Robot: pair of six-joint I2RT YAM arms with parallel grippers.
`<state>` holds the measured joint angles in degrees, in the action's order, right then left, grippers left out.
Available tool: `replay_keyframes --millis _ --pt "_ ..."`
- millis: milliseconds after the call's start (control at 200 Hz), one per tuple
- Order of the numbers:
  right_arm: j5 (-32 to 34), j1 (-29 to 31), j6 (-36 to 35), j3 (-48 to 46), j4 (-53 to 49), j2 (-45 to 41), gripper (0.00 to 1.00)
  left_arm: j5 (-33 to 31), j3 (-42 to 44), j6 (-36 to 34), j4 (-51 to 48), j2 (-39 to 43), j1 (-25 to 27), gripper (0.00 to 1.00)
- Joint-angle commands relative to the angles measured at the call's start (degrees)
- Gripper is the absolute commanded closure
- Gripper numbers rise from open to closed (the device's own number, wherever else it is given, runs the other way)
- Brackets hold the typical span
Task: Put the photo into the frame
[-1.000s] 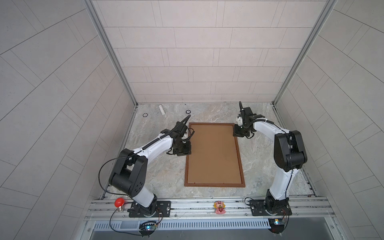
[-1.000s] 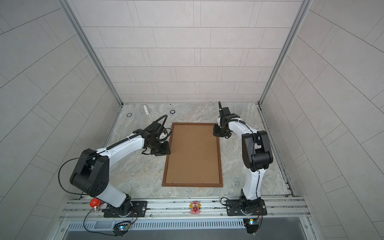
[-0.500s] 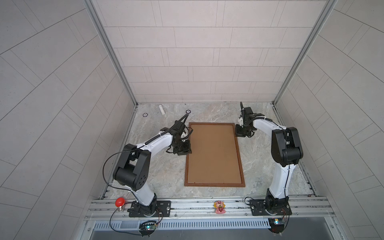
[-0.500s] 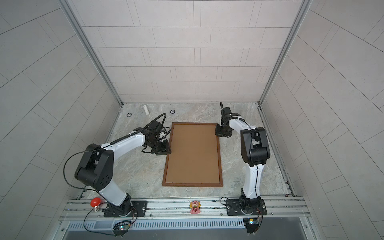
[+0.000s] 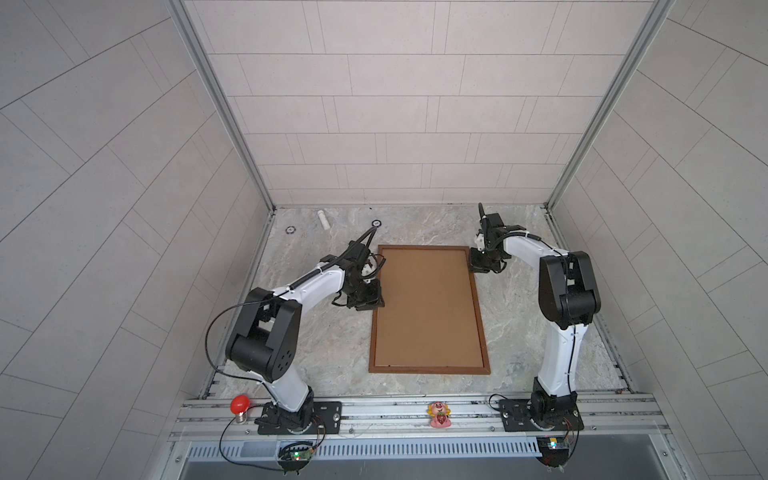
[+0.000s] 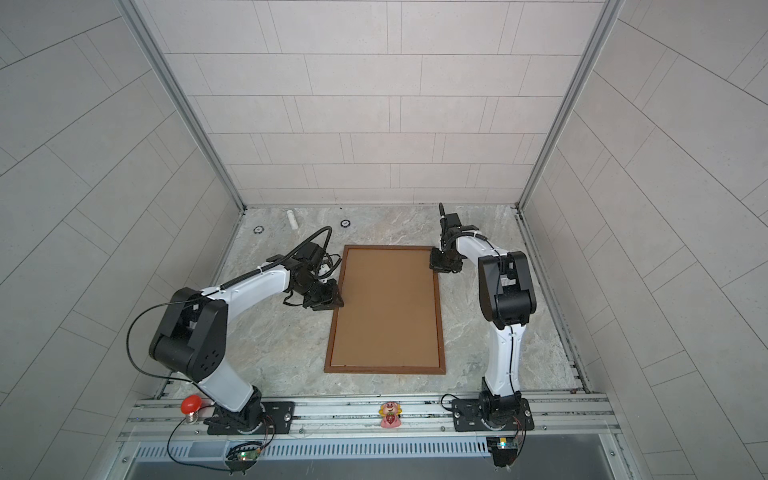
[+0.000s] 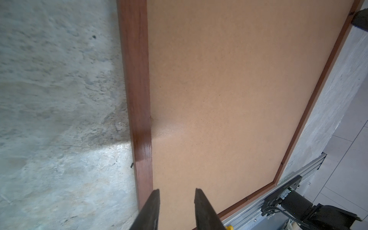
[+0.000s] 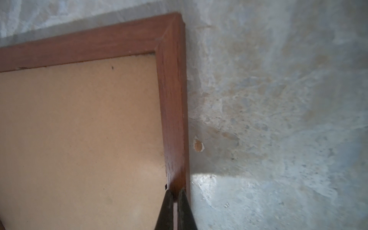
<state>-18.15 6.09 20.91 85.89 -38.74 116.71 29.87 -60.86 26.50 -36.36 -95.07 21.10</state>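
The frame (image 5: 430, 369) (image 6: 384, 369) lies flat on the marble floor in both top views, thin dark-brown wood. A plain brown backing board (image 5: 428, 303) (image 6: 384, 303) fills it. The photo is hidden. My left gripper (image 5: 372, 301) (image 6: 332, 300) hovers at the frame's left rail. In the left wrist view the left gripper (image 7: 177, 191) is open above the board, just inside the rail (image 7: 139, 99), with nothing between its jaws. My right gripper (image 5: 478, 266) (image 6: 438, 266) (image 8: 175, 192) is shut, its tips over the right rail (image 8: 173, 119) near the far right corner.
A small white cylinder (image 5: 323, 219) and two small black rings (image 5: 290, 229) (image 5: 376, 223) lie near the back wall. A red bulb (image 5: 240, 404) and a pink toy figure (image 5: 439, 413) sit on the front rail. Tiled walls close in on three sides.
Both grippers stay at their rails. The elbows of both arms have shifted slightly. The frame and board have not moved.
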Motion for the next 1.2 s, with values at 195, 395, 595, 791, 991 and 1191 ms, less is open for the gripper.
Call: replay_keyframes --millis 195,395,595,791,991,1191 --pt "-0.75 1.67 -1.62 1.54 -3.20 3.69 1.00 0.62 1.07 -0.66 0.07 -0.21 -0.91 0.64" --pt "-0.69 2.60 -1.39 1.38 -3.22 4.18 1.00 0.98 1.19 -0.97 0.06 -0.04 -1.39 0.64" --pt "-0.95 2.50 -0.85 2.00 -3.91 6.65 1.00 1.20 1.71 -1.32 -0.03 0.32 -1.80 0.64" --pt "-1.06 2.26 -0.22 2.30 -3.96 7.63 1.00 1.45 2.12 -1.62 0.10 0.15 -2.29 0.64" --pt "0.03 1.97 -0.39 2.44 -4.89 7.44 1.00 1.76 2.24 -1.89 -0.02 0.51 -2.49 0.64" --pt "-0.71 2.17 -0.69 4.69 -6.01 5.62 1.00 1.68 1.97 -2.24 -0.64 1.37 -2.63 0.64"
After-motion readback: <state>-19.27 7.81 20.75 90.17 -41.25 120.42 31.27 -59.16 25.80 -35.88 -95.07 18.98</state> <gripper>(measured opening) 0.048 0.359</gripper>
